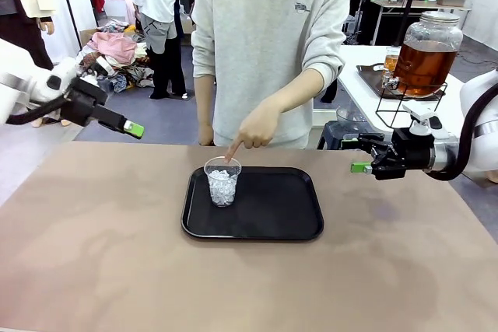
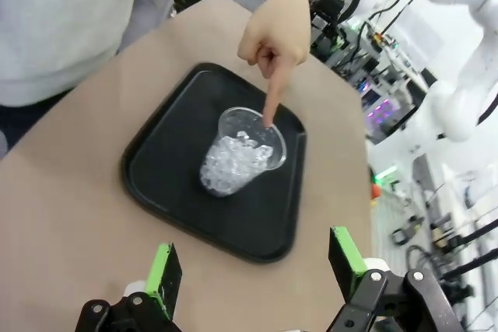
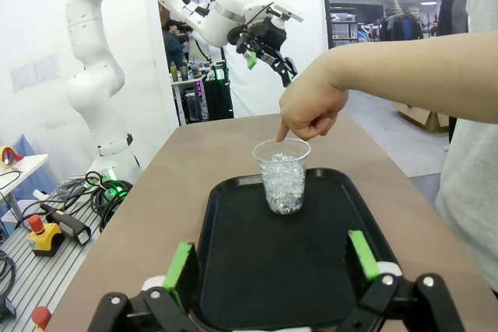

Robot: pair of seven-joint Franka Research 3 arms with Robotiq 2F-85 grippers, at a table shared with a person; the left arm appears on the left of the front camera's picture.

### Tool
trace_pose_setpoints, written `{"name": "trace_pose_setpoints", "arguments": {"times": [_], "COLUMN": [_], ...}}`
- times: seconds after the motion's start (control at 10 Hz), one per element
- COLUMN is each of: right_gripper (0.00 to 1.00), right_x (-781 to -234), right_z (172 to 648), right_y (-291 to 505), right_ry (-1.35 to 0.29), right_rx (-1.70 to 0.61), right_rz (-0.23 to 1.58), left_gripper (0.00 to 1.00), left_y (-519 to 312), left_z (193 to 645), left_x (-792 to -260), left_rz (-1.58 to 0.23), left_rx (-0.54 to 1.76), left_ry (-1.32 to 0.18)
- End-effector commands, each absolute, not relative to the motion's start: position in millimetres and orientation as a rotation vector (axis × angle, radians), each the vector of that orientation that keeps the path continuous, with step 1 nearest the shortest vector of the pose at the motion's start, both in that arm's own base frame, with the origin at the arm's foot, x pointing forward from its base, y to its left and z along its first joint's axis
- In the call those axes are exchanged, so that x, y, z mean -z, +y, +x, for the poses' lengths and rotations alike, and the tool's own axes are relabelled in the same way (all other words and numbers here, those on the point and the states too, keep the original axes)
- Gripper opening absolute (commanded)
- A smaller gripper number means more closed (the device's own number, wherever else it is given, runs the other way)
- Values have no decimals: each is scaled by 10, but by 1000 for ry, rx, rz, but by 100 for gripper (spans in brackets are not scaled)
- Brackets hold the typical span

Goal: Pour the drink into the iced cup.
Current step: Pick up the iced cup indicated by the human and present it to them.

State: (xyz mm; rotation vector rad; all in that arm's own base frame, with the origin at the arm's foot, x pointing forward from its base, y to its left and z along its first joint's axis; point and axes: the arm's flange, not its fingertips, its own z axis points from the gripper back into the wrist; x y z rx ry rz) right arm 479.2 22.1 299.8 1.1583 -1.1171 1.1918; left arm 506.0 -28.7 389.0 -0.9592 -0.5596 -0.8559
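Risk begins close in: the left gripper [image 2: 254, 258] and right gripper [image 3: 271, 256] hover spread and empty on either side of the black tray [image 1: 272, 207]. A careless reach could tip the light iced cup [image 1: 222, 183] or strike the person's hand [image 1: 253, 128] pointing at its rim. Farther off, the drink [image 1: 424, 68] sits in a glass jar [image 1: 440, 34] on a side table, well apart from the cup, so a loose grip while bringing them together would likely spill ice or tea.
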Motion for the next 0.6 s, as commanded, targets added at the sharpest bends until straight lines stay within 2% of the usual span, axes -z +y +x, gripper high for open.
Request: {"name": "trace_pose_setpoints", "arguments": {"times": [0.0,0.1,0.4,0.5], "right_gripper": [100,100,100,100], "right_x": [-3020,-3020,-3020,-3020], "right_z": [4802,4802,4802,4802], "right_y": [229,229,229,229], "right_ry": [-1122,-1122,-1122,-1122], "right_rx": [-1195,-1195,-1195,-1195], "right_rz": [1154,1154,1154,1154], "left_gripper": [100,100,100,100], "left_y": [-422,-487,-588,-568], "left_z": [5049,5036,5001,5048], "left_x": [-3668,-3585,-3424,-3507], "left_rz": [-955,-957,-1026,-972], "left_rx": [921,969,1021,997], "left_ry": [-686,-726,-711,-701]}}
